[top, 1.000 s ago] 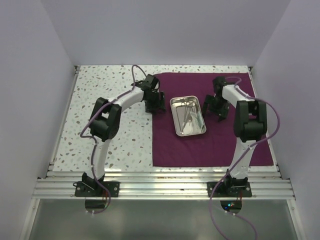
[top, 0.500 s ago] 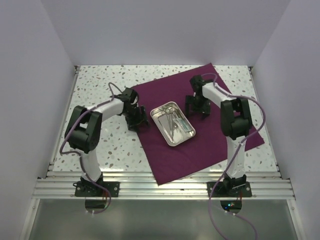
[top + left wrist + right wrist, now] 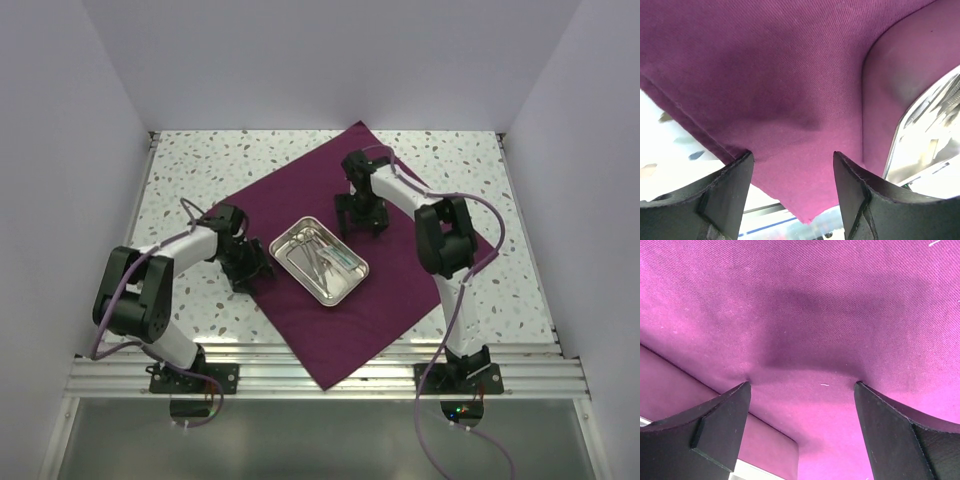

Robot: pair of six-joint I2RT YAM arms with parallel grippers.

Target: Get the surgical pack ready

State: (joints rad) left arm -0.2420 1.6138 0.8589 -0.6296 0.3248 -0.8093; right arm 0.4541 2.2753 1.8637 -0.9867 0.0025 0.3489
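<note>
The surgical pack is a large dark-purple cloth [image 3: 400, 290] lying flat on the table, turned so it sits like a diamond. A steel tray [image 3: 319, 261] holding steel instruments [image 3: 313, 252] stands on its middle. My left gripper [image 3: 246, 270] is open, fingertips pressed down on the cloth near its left edge [image 3: 790, 115]; the tray's rim [image 3: 900, 135] shows at the right of the left wrist view. My right gripper [image 3: 360, 215] is open, fingertips pressed on the cloth [image 3: 805, 340] just behind the tray.
The speckled white tabletop [image 3: 190, 170] shows at the left and back. White walls close in the sides and back. An aluminium rail [image 3: 320, 375] runs along the near edge by the arm bases.
Both grippers have pushed the cloth round counter-clockwise, with the tray turning on it. The left gripper moved nearer and leftward, the right gripper moved leftward. The cloth went from square to diamond.
</note>
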